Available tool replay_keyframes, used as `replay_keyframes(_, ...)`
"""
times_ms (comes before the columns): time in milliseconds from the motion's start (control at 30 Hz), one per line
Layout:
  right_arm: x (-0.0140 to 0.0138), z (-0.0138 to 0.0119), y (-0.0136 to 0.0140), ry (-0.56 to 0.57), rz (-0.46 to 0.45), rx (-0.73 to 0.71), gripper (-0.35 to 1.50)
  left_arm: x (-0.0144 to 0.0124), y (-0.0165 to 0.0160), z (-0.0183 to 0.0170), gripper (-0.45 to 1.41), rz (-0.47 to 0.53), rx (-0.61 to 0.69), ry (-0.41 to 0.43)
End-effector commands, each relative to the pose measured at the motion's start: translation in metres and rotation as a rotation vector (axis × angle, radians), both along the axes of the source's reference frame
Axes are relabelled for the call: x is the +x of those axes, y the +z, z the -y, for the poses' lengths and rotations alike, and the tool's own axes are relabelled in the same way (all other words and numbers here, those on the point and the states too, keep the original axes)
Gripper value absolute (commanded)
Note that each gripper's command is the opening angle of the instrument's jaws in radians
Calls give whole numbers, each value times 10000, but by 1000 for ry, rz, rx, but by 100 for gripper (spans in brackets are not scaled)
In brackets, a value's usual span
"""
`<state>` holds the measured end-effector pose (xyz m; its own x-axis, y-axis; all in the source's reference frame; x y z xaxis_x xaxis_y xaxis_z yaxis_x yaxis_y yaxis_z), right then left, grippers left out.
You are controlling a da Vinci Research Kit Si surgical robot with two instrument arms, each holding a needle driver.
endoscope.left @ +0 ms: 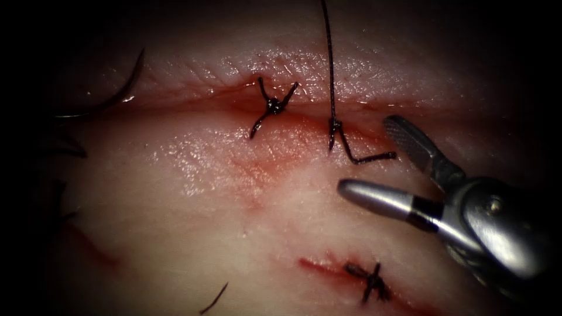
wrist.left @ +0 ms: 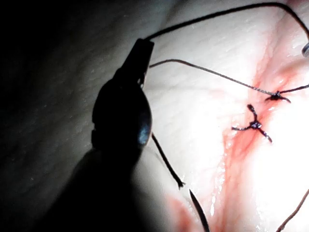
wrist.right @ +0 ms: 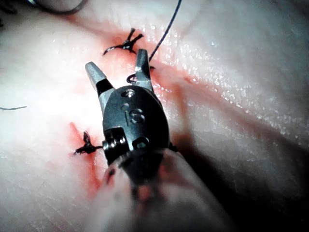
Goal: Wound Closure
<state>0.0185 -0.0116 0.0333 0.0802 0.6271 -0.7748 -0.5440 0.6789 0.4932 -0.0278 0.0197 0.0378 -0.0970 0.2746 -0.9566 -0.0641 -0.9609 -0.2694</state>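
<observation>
The cut (endoscope.left: 193, 102) runs across the tissue (endoscope.left: 193, 216). One tied stitch (endoscope.left: 273, 106) closes it. Right of that sits a second knot (endoscope.left: 335, 125), with a long thread (endoscope.left: 331, 58) rising out of view and a short tail (endoscope.left: 374, 157). My right tool (endoscope.left: 372, 158) hovers just right of this knot, jaws open around nothing, the tail lying between them. In the left wrist view my left tool (wrist.left: 141, 52) is shut on the thread (wrist.left: 212, 74), which runs slack to the knot (wrist.left: 276, 96). The curved needle (endoscope.left: 120, 93) lies free on the tissue at the cut's left end.
A second short cut with its own tied stitch (endoscope.left: 371, 280) lies near the front, below the right tool. Red fluid (endoscope.left: 257, 169) stains the tissue around the main cut. A loose cut end of thread (endoscope.left: 214, 298) lies at the front edge.
</observation>
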Motion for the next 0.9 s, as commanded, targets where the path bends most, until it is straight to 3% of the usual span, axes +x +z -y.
replay_keyframes(33,3,-15,-2,8,-34,19,103,-9,-1,-1,-45,5,-5,1)
replay_keyframes(167,-4,-49,-12,25,-94,92,95,-18,-14,7,-45,14,-23,4)
replay_keyframes(200,-2,-68,-10,37,-96,129,88,-23,-24,12,-45,20,-28,4)
replay_keyframes(267,6,-78,0,25,-67,153,93,-28,-33,14,-45,27,-37,3)
replay_keyframes(400,25,-77,23,-10,-25,191,116,-31,-42,18,-45,32,-41,7)
replay_keyframes(467,33,-71,36,-30,-24,200,120,-32,-46,21,-45,34,-47,9)
replay_keyframes(633,40,-57,57,-43,-33,193,116,-36,-61,28,-45,35,-62,14)
replay_keyframes(900,48,-63,63,-29,-29,196,120,-51,-91,35,-45,42,-87,31)
